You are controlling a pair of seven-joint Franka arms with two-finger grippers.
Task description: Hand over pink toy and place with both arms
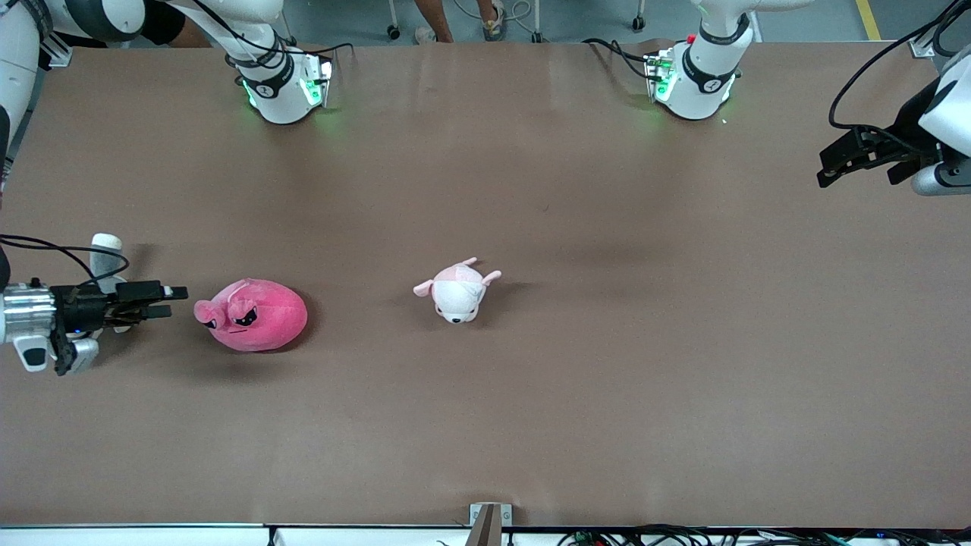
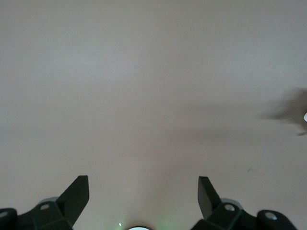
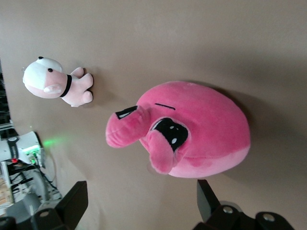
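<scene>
Pink toy (image 1: 254, 315) lay on table (image 1: 531, 425), lower left of front frame, toward right arm's end. Right gripper (image 1: 163, 301) released, fingers spread, just beside toy's face, not touching. Best move, as judged: straddle plush body, squeeze deep, since it's soft. Left gripper (image 1: 853, 161) waited, fingers spread, upper right of frame. Small plush (image 1: 457, 290) lay mid-table, well apart from toy; no obstruction.

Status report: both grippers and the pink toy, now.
Right gripper open, beside the pink toy. Left gripper open, waiting over the table's left-arm end. Pink toy on table, ungripped. Small white toy lies apart, not blocking.
</scene>
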